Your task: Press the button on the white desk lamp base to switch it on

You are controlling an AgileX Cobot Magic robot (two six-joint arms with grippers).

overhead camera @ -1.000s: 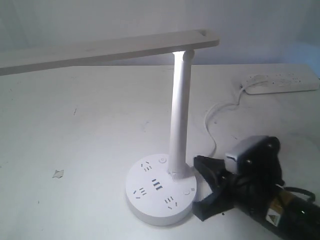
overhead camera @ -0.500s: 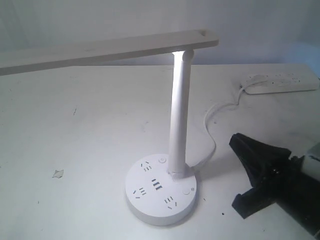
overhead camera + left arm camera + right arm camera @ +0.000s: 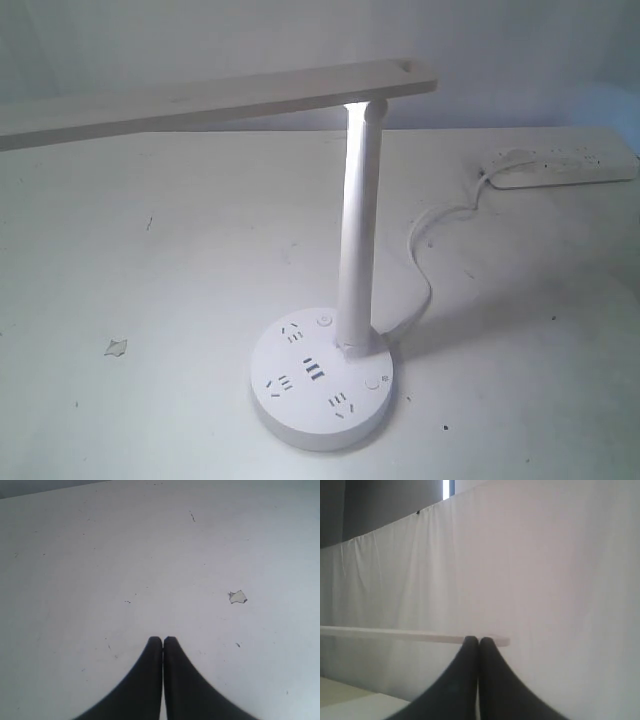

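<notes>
Your left gripper (image 3: 163, 641) and right gripper (image 3: 479, 641) were both clenched, empty. The button (image 3: 374, 381) sat near the right rim of the base (image 3: 305, 422), near the pole (image 3: 358, 230); its mark was illegible.

White worktop in a pale, plain room.
The worktop (image 3: 150, 270) was white, scuffed with small dark specks, and a bluish-white wall (image 3: 200, 40) rose behind it. Elsewhere a creased white cloth (image 3: 530, 555) hung below a dark gap (image 3: 370, 505) with one bright slit (image 3: 446, 487).
</notes>
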